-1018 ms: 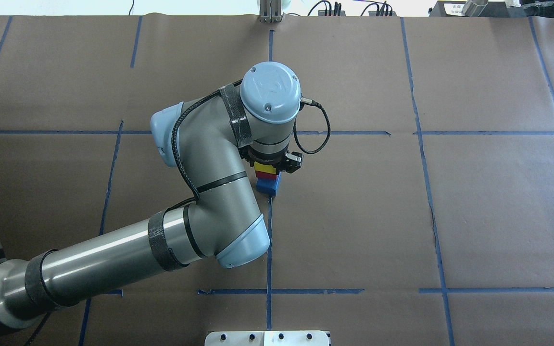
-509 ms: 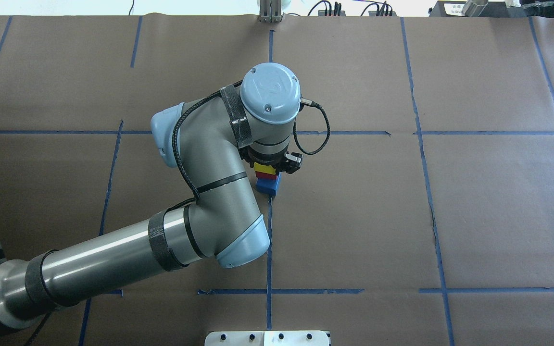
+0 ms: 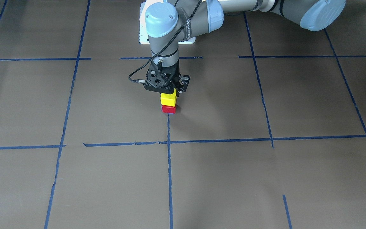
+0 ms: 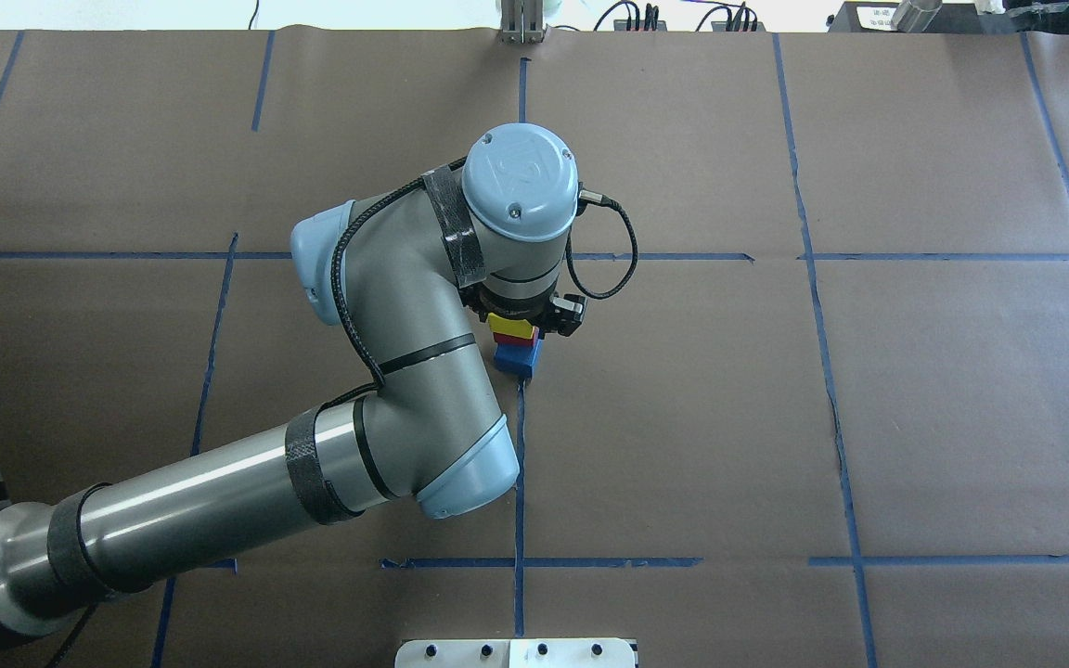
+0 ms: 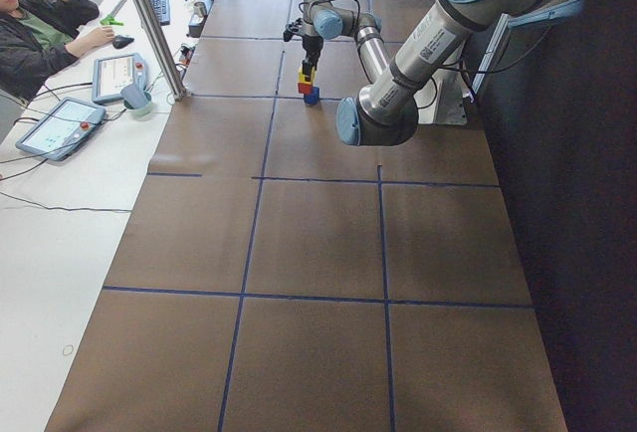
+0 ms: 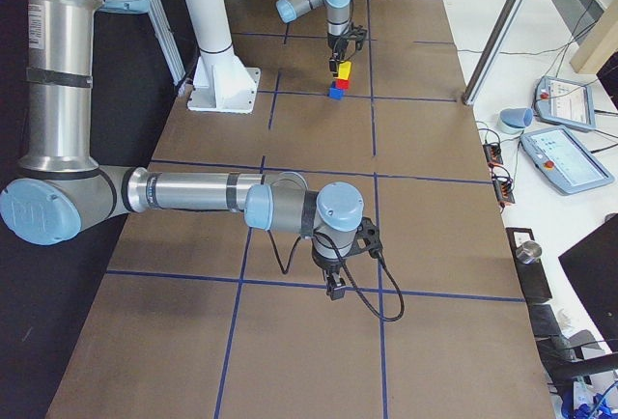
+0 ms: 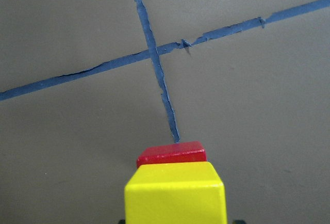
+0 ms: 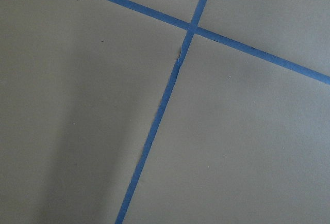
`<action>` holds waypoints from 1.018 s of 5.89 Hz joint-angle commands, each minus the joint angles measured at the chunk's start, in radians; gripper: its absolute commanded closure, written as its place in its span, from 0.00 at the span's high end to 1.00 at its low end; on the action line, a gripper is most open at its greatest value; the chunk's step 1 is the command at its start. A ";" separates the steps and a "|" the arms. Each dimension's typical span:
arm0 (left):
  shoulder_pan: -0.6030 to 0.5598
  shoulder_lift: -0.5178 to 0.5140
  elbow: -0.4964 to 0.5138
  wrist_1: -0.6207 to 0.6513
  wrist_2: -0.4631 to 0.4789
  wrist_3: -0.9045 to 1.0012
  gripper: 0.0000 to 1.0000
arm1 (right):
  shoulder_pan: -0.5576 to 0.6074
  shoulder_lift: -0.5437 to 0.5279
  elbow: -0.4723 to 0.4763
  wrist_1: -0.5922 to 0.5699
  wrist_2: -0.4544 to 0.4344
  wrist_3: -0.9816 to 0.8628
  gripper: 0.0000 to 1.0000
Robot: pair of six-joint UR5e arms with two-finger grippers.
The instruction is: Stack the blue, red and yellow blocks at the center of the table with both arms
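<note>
Between L jaws: yellow block (image 3: 168,99)

Seen from overhead, my left gripper (image 3: 170,91) hangs right over the block stack (image 4: 516,353), closing off the way down onto it. My own left arm (image 4: 405,306) fills seven to ten o'clock (the elbow bulks large there). From twelve round to five lies bare table (image 4: 776,417). The white pedestal (image 4: 516,652) sits at six, well apart. My right arm (image 6: 193,192) is out of sight from overhead.
</note>
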 commanded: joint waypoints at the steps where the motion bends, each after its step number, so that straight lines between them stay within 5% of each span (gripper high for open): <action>1: -0.006 0.002 -0.019 -0.005 -0.001 0.002 1.00 | 0.001 0.000 0.000 0.000 0.000 0.000 1.00; 3: -0.108 0.016 -0.079 0.006 -0.110 0.009 1.00 | 0.000 0.000 0.000 0.000 0.000 0.000 1.00; 6: -0.318 0.381 -0.296 0.013 -0.240 0.307 1.00 | 0.001 0.000 -0.005 0.000 0.000 0.000 1.00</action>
